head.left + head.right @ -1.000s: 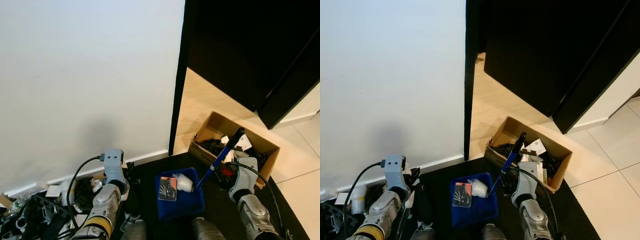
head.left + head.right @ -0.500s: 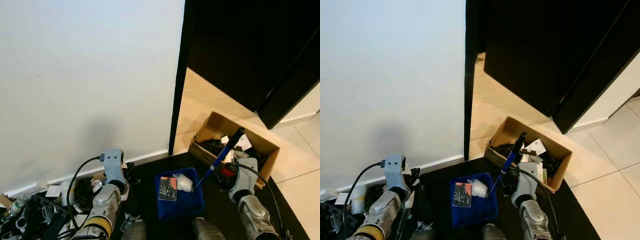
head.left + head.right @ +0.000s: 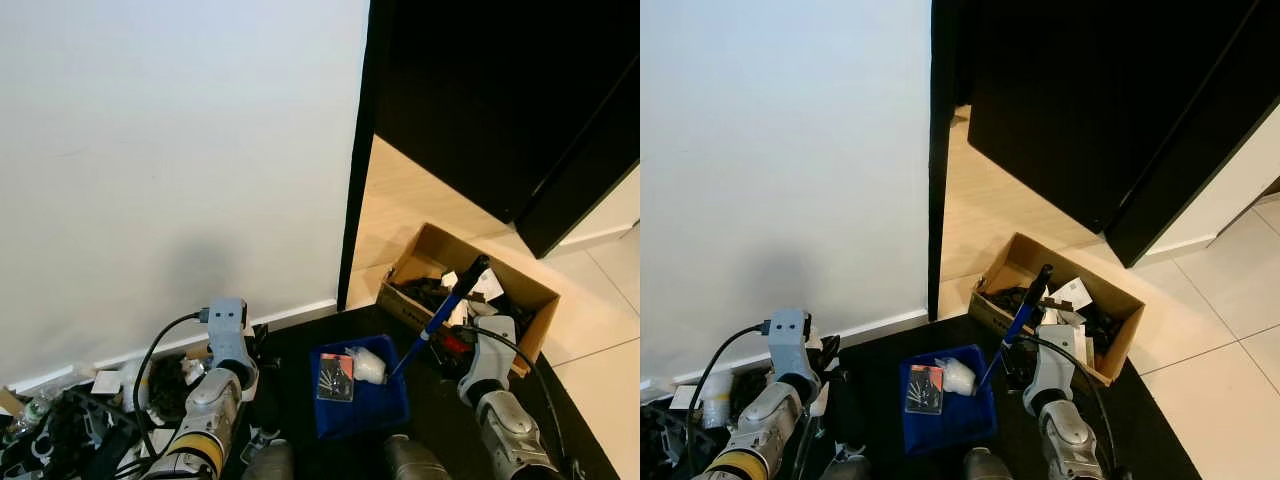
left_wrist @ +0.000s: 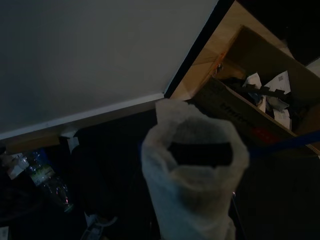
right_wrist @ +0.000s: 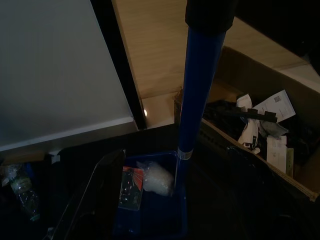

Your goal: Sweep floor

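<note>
Beside the white wall, left gripper (image 4: 200, 155) holds a crumpled white plastic bag (image 4: 192, 185). Ahead of right gripper (image 5: 200, 150): blue rectangular plastic bin (image 3: 362, 405); it's open near blue broom handle (image 3: 445, 305). Lower bristles flat, short strokes toward bin.

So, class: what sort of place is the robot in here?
Probably a home hallway or storage corner: a plain white wall with a skirting board, a dark open doorway, and a cardboard box of clutter on the floor.
</note>
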{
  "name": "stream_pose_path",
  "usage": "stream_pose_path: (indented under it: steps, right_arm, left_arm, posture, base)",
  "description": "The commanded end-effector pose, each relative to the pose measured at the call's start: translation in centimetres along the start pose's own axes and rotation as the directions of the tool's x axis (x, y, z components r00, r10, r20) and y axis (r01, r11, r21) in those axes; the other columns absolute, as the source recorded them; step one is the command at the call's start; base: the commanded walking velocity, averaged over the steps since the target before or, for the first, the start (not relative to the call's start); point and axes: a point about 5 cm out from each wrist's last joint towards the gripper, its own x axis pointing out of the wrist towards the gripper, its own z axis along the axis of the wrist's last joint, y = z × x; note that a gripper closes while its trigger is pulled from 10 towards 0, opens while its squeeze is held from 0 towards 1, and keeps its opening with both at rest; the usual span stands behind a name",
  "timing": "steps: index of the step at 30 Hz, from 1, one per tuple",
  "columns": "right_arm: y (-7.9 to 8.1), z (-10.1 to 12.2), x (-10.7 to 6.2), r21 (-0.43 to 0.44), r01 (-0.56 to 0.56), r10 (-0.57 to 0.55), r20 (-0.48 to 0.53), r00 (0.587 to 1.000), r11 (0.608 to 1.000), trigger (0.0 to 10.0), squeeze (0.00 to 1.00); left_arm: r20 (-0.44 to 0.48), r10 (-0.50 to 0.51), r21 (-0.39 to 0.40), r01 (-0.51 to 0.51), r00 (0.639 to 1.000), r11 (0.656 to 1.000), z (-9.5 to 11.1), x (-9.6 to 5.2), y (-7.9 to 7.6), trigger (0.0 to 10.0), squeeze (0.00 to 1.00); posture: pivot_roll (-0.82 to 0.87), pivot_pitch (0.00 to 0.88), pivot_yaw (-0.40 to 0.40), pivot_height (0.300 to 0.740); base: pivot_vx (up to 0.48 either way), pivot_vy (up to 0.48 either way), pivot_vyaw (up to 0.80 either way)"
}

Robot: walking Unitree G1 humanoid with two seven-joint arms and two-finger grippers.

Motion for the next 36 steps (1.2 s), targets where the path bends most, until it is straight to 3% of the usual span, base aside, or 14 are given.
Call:
stream_pose_path:
  steps: [1,36]
  right_arm:
    - [-0.21,-0.63,-0.44,0.011,0.011,-0.010,-0.023,1.000,1.000,10.0,0.00]
    - [-0.25,-0.64,-0.43,0.011,0.013,-0.012,-0.024,1.000,1.000,10.0,0.00]
  left_arm:
    - [-0.033,0.008,-0.020,-0.009,0.999,1.000,-1.20,-0.53,-0.03,10.0,0.00]
    - [-0.031,0.008,-0.021,-0.008,0.999,1.000,-1.16,-0.51,-0.07,10.0,0.00]
  posture:
    - [0.03,0.172,-0.013,0.740]
    - [0.03,0.171,-0.014,0.740]
  base:
    - [0.000,0.000,0.00]
    - [0.000,0.000,0.00]
